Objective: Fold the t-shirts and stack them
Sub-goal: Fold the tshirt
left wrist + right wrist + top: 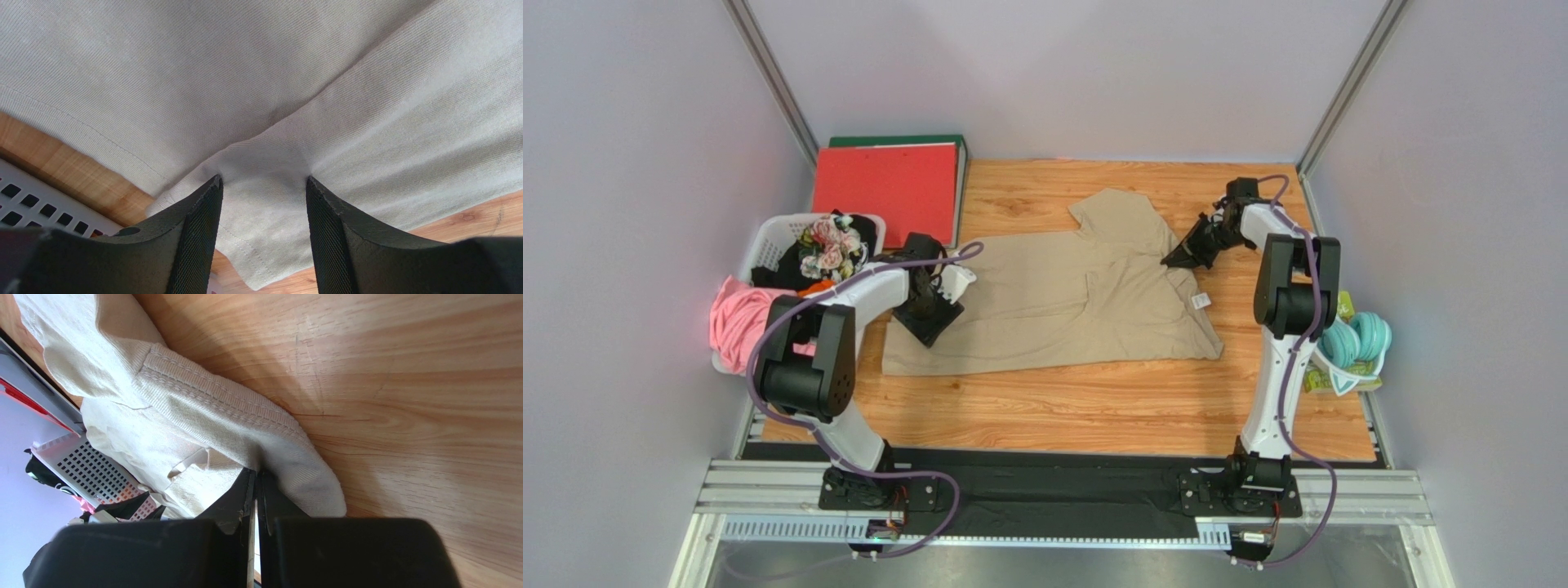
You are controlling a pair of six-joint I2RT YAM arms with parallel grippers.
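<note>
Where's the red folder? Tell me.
Top view: the red folder sits in the far left corner, just behind the white basket and left of the tee.

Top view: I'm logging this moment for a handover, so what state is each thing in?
t-shirt: lying spread out, partly folded over, not stacked.
left gripper: open, fingers astride a pucker of cloth.
right gripper: shut on the t-shirt at a ribbed edge.
basket: filled with clothes.
red folder: closed, lying flat.
</note>
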